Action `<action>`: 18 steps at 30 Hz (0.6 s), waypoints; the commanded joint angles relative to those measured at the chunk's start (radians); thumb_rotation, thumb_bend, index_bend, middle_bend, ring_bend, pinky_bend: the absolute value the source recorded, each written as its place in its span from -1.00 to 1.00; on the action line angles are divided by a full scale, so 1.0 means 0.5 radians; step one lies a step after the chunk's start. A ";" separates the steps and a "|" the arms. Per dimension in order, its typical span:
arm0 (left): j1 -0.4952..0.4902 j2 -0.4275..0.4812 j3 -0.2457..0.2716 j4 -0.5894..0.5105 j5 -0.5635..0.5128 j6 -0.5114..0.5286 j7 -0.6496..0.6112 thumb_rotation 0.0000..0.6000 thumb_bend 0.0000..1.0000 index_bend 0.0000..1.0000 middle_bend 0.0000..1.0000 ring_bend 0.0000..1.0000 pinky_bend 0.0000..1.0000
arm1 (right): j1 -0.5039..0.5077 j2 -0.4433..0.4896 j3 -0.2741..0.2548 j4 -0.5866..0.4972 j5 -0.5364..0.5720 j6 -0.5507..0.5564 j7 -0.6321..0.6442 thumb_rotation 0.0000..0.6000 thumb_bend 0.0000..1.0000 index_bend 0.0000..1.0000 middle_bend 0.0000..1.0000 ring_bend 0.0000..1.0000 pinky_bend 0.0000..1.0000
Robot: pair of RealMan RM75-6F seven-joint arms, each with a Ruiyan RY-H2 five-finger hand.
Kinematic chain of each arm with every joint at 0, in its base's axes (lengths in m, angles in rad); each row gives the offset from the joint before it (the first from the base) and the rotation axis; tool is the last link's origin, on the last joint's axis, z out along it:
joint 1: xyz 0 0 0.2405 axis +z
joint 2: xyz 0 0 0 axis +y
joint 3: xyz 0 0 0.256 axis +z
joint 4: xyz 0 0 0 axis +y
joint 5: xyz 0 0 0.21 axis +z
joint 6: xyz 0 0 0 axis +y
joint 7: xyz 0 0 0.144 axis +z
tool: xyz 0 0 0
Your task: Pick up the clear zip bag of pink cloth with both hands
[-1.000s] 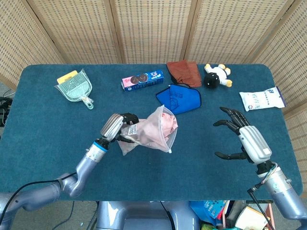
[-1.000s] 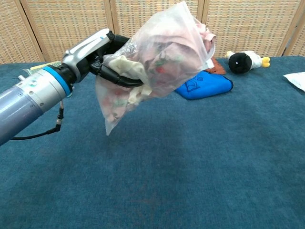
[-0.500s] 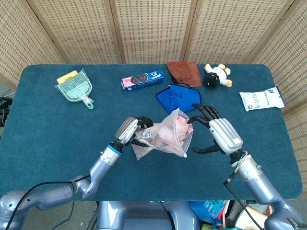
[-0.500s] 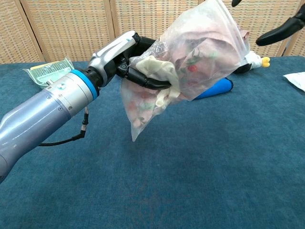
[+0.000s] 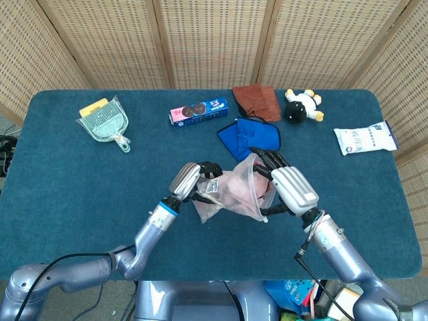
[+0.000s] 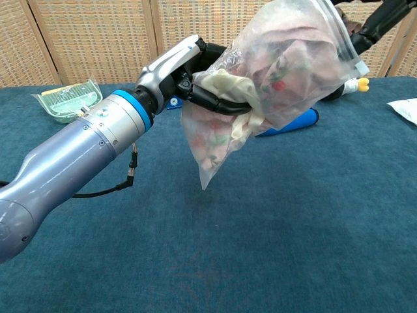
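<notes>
The clear zip bag of pink cloth (image 5: 231,192) hangs above the blue table (image 5: 80,180), near its middle front. My left hand (image 5: 190,179) grips the bag's left side, dark fingers curled into the plastic. My right hand (image 5: 286,187) is against the bag's right end, its fingers (image 5: 262,158) over the top and its thumb under the zip edge. The chest view shows the bag (image 6: 287,72) lifted high in my left hand (image 6: 186,68), a lower corner dangling. Only dark fingers of my right hand (image 6: 376,23) show there, behind the bag's upper right edge.
Along the far side lie a green dustpan (image 5: 105,122), a cookie box (image 5: 198,112), a brown cloth (image 5: 256,100), a blue cloth (image 5: 251,138) and a black-and-white plush toy (image 5: 301,105). A white packet (image 5: 364,139) sits at the right edge.
My left hand carried the bag rightward and slightly nearer. My right hand swung in from the right, fingers spread, and now reaches around the bag's right end.
</notes>
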 commanded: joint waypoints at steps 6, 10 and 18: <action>-0.003 -0.019 -0.021 -0.053 -0.030 0.035 0.014 1.00 -0.65 0.27 0.11 -0.04 0.15 | 0.097 0.040 -0.046 -0.038 0.115 -0.109 -0.156 1.00 -0.83 -0.44 -1.00 -1.00 -1.00; -0.002 -0.010 -0.017 -0.086 -0.033 0.040 0.025 1.00 -0.65 0.27 0.11 -0.04 0.15 | 0.110 0.019 -0.050 -0.036 0.128 -0.075 -0.185 1.00 -0.81 -0.41 -1.00 -1.00 -1.00; 0.005 0.009 -0.009 -0.138 -0.055 0.037 0.058 1.00 -0.64 0.27 0.11 -0.04 0.15 | 0.098 -0.060 -0.067 -0.002 0.059 0.026 -0.183 1.00 0.45 0.38 -1.00 -1.00 -1.00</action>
